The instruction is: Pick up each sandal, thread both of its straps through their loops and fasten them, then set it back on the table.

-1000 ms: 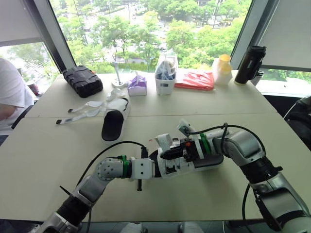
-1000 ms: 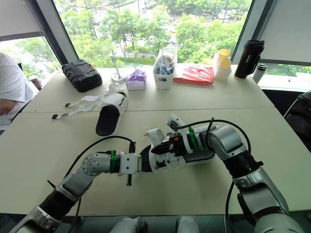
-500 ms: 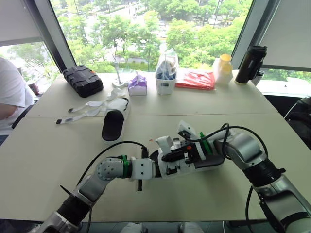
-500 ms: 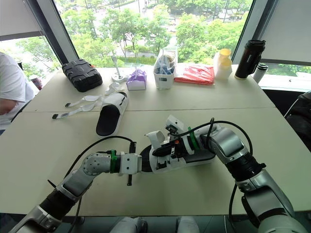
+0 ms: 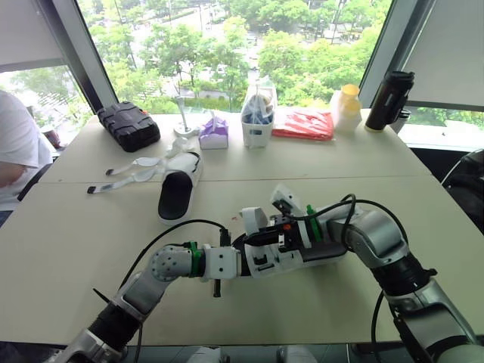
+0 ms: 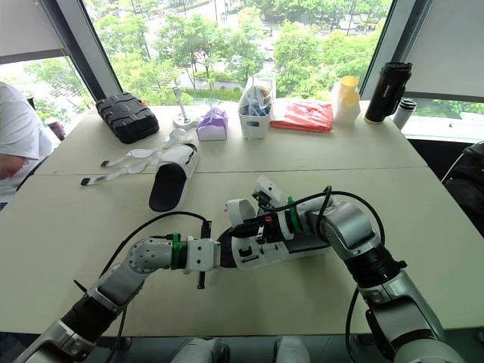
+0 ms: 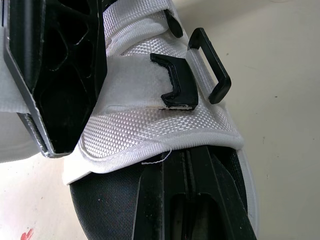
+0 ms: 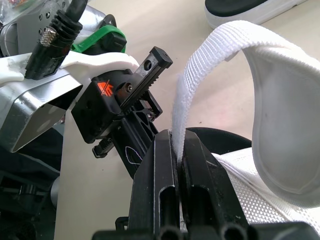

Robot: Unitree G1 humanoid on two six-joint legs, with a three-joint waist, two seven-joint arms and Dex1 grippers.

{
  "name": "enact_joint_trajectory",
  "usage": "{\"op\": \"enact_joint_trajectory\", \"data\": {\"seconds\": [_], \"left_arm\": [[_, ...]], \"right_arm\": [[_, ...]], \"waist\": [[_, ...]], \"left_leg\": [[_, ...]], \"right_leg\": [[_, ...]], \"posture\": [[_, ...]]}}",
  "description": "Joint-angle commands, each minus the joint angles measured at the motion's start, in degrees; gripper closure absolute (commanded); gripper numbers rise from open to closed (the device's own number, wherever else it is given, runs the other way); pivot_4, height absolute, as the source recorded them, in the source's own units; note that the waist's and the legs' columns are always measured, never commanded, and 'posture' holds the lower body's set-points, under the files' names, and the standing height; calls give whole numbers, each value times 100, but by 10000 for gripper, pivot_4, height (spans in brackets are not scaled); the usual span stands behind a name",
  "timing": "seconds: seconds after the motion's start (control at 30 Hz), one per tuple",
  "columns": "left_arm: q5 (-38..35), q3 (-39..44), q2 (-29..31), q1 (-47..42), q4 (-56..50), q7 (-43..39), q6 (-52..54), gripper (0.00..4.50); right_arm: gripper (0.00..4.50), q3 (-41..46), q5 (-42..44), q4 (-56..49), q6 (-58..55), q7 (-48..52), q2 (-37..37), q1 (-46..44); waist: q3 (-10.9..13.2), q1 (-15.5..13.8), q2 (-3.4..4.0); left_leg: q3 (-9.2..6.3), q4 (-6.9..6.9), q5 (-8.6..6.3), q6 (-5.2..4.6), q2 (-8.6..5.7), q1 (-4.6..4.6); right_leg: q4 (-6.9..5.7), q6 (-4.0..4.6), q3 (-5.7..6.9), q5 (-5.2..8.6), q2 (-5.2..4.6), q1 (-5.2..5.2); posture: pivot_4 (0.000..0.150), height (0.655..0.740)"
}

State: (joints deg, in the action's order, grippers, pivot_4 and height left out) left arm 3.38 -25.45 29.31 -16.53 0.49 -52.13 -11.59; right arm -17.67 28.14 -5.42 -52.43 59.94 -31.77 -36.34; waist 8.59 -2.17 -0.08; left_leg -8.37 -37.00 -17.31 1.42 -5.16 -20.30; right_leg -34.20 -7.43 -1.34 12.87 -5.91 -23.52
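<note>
Table [image 5: 91, 227]: 2 sandals counted. One sandal [image 7: 155, 127] is held at lower centre of the head views. The second sandal [image 5: 178, 190] is left at upper left, with 2 loose straps splayed out.

Change in the last second: the right gripper [image 8: 177, 150] has been shifted left in frame. It is clamped on the white strap [image 8: 220, 50], which is now arched higher. The left gripper [image 5: 240, 261] is tucked under the edge of the sandal's upper.

1 black loop [image 7: 212, 65] is seen empty, so threading is judged approached but not done, while the other strap is already through its loop and folded back.
</note>
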Motion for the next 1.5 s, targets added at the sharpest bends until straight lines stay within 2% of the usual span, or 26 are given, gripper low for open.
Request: {"op": "enact_joint_trajectory", "data": {"seconds": [0.03, 0.2, 0.53, 0.77, 1.0, 1.1, 1.23, 1.33, 1.5], "left_arm": [[499, -368, 170, 276, 675, -168, 341, 45000], [502, -370, 179, 295, 650, -161, 352, 45000], [498, -368, 178, 279, 669, -164, 332, 45000], [494, -371, 178, 285, 663, -165, 331, 45000], [507, -370, 174, 282, 670, -151, 326, 45000], [510, -374, 168, 279, 680, -150, 319, 45000], [513, -382, 153, 280, 674, -140, 324, 45000], [516, -382, 150, 290, 683, -125, 317, 45000], [525, -395, 165, 283, 737, -139, 274, 45000]], "right_arm": [[44112, -84, -75, -63, 79, 164, -128, -36], [44112, -250, 16, -377, -70, 515, -471, 115], [44112, -197, -26, -713, 241, 544, -488, 231], [44112, -602, -290, -1084, 536, 816, -880, 458], [44112, -864, -1063, -926, 1290, 550, -889, 610], [35848, -782, -1124, -903, 1311, 457, -846, 595], [16164, -472, -958, -1273, 1222, 641, -1208, 647], [1519, -22, -522, -1723, 912, 845, -1644, 759], [420, 789, 239, -2400, 407, 1058, -2385, 1329]], "waist": [[0, -1, 0], [0, -8, 0], [0, -6, 0], [0, -2, -2], [-3, 1, -6], [-9, 3, -14], [-8, 0, -15], [-5, -13, -12], [-3, -31, -16]], "left_leg": [[0, 0, 0, 0, 0, 0], [0, 0, 0, 0, 0, -1], [-1, 1, -1, -2, 0, -2], [0, 1, -1, -2, 0, -2], [1, 1, -1, -1, 1, 4], [0, 1, -1, -1, 4, 11], [0, 0, -1, -1, 5, 15], [-1, -2, -1, -1, 3, 3], [-2, -2, -1, -1, 3, -1]], "right_leg": [[0, -1, 0, 0, 0, 0], [1, -2, 0, 2, 0, 1], [3, -4, 1, 3, -1, 1], [5, -8, 1, 5, -2, 3], [5, -9, 2, 6, -1, 7], [4, -8, 2, 7, 0, 13], [3, 5, 2, 14, 0, 17], [5, 4, 3, 14, -2, 11], [9, 3, 5, 14, -4, 10]], "posture": [[1500, 7400], [1500, 7400], [1500, 7400], [1500, 7400], [1500, 7400], [1500, 7400], [1500, 7400], [1500, 7400], [1500, 7400]]}}
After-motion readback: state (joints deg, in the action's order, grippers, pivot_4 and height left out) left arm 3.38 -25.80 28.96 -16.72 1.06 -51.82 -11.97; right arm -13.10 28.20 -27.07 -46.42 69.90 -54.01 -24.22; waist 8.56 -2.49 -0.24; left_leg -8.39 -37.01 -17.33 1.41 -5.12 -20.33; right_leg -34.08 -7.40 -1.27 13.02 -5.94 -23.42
